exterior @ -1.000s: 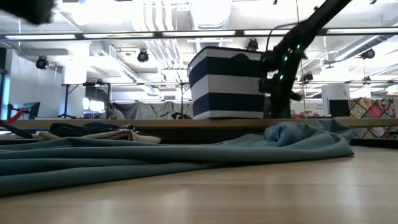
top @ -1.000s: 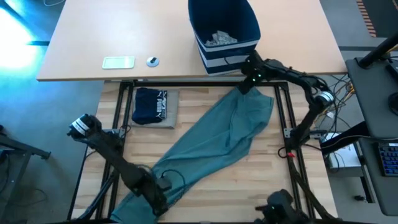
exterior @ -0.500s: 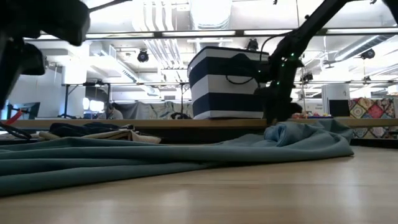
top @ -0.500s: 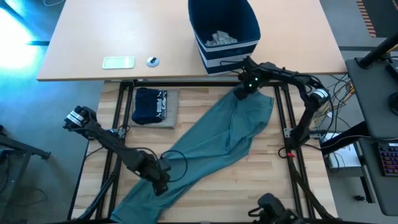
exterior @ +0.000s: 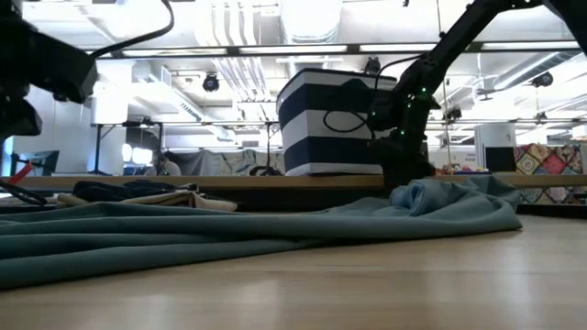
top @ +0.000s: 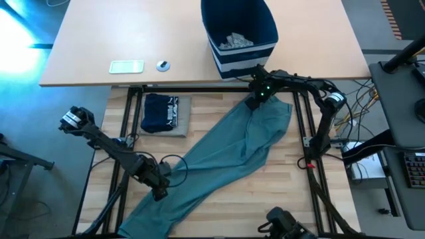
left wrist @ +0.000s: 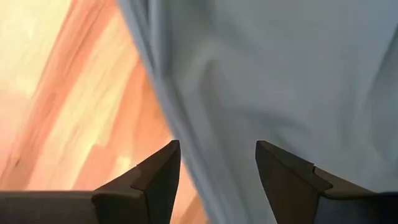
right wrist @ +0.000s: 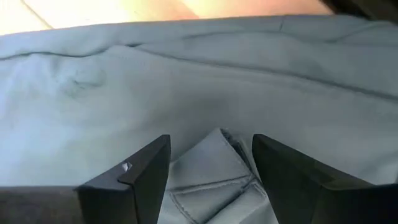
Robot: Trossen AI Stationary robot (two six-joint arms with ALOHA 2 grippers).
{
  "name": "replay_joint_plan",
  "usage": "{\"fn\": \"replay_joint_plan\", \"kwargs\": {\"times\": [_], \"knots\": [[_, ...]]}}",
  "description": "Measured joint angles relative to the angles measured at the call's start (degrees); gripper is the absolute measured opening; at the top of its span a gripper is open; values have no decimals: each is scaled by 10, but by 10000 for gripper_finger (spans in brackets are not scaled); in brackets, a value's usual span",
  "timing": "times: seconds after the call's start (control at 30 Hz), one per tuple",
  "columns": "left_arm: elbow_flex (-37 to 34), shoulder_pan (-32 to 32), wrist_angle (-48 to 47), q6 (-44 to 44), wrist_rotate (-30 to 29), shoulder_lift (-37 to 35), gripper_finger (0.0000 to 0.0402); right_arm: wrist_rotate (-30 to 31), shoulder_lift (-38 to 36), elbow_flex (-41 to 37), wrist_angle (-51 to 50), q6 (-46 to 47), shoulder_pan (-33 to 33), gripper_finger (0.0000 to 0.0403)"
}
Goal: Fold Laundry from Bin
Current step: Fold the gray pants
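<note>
The large teal-green garment (top: pixel 229 156) lies spread on the slatted wooden surface (top: pixel 279 192) as one long band, its long axis running on a diagonal from the near left corner up to the far right corner, just in front of the navy bin (top: pixel 239 30). Each arm sits at one end of that axis: the left end effector (top: pixel 158 188) hovers at the band's left edge near its lower end, fingers parted and holding nothing, with cloth under one finger and bare wood under the other in the left wrist view. The right end effector (top: pixel 254 101) is at the far upper corner, also released, its fingers straddling a bunched hem directly below. The likely next grasp is therefore straight down for the right arm alone, at its own end. Open wood lies to the right and near side of the garment; the folded navy garment (top: pixel 163 113) on a beige one (top: pixel 181 114) bounds the far left, and the small grey pieces (top: pixel 232 41) sit in the bin.
</note>
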Motion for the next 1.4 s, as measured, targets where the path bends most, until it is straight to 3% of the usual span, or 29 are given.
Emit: {"fn": "replay_joint_plan", "kwargs": {"times": [0.17, 0.27, 0.37, 0.47, 0.6, 0.8, 1.17, 1.4], "knots": [[-28, 0, 5, 4, 0, -27, 194, 5, 1, 0, -23, 6, 12, 192], [-42, 0, 14, 5, 0, -39, 194, 25, 1, 0, -42, 1, 16, 131], [-49, 0, 20, 5, 0, -44, 194, 30, -5, 0, -56, 5, 16, 43], [-48, -2, 27, 6, 0, -44, 194, 30, -28, 8, -69, 10, 16, 19], [-40, -5, 43, 12, 0, -33, 194, 41, -68, 42, -67, 11, 11, 14], [-36, -5, 55, 21, 0, -16, 195, 121, -98, 93, -17, 11, -21, 14], [-33, -5, 57, -10, 6, -15, 195, 191, -43, 58, 21, 20, -75, 16], [-33, -5, 75, -16, 23, -15, 195, 262, -28, 48, 42, 21, -77, 98]]}}
